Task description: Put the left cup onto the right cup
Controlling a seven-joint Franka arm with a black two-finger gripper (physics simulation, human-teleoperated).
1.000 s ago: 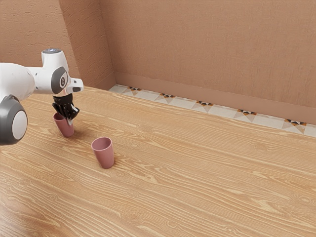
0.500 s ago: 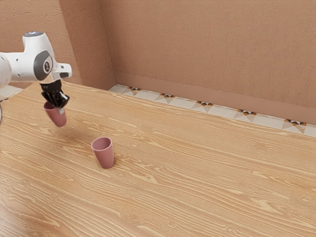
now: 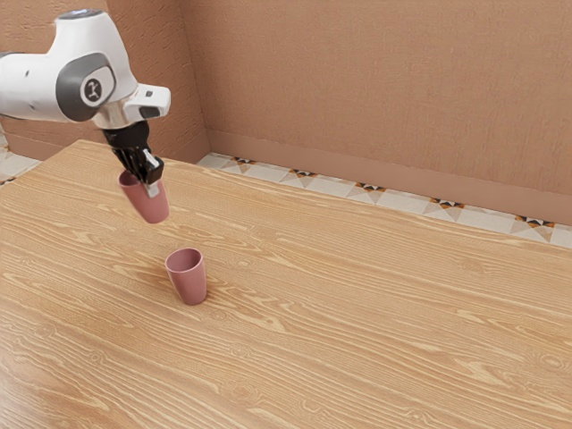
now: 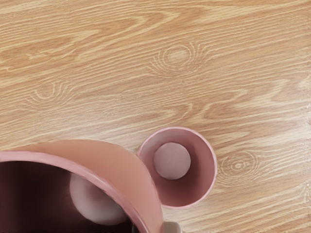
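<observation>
Gripper [image 3: 147, 175] is clamped on the rim of the pink left cup [image 3: 148, 200], which is held tilted above the wooden table [image 3: 375, 295], near but not yet over the upright right cup [image 3: 186, 274]; it should be levelled and centred over that mouth before lowering.

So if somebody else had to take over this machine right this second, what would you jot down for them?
Fingers: shut on the rim of the held cup, which hangs tilted in the air above the table.
Standing cup: upright on the table, mouth open. From the wrist view it sits beside the held cup, not straight beneath it.
Done: first cup gripped and lifted.
Left: bring it over the standing cup, lower it on, let go.
</observation>
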